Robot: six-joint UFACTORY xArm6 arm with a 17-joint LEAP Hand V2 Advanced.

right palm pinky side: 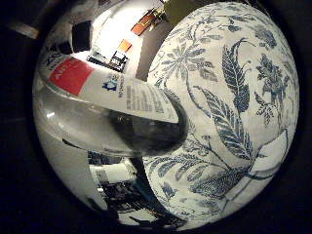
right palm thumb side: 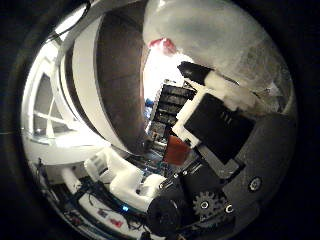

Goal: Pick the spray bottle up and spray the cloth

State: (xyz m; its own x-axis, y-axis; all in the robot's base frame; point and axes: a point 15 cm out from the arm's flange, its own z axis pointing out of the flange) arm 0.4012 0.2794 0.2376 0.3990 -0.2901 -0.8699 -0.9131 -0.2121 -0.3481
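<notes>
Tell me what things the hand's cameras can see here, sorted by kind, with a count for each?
Spray bottle, clear with a white and red label: 1
Cloth, white with a blue leaf print: 1
Robot hand, white and black parts: 1
Cloth, white with dark blue stripes: 1
Total: 4

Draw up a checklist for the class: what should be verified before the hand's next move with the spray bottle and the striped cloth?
1. Spray bottle close to the palm: ok, its clear body and label fill much of the little finger side view.
2. Cloth within sight: ok, the striped cloth lies on the blue leaf-patterned fabric.
3. Hand closed firmly on the bottle: cannot tell.
4. Nozzle pointing at the cloth: cannot tell, no nozzle is visible.
5. A finger on the trigger: cannot tell, the trigger is not identifiable.
</notes>
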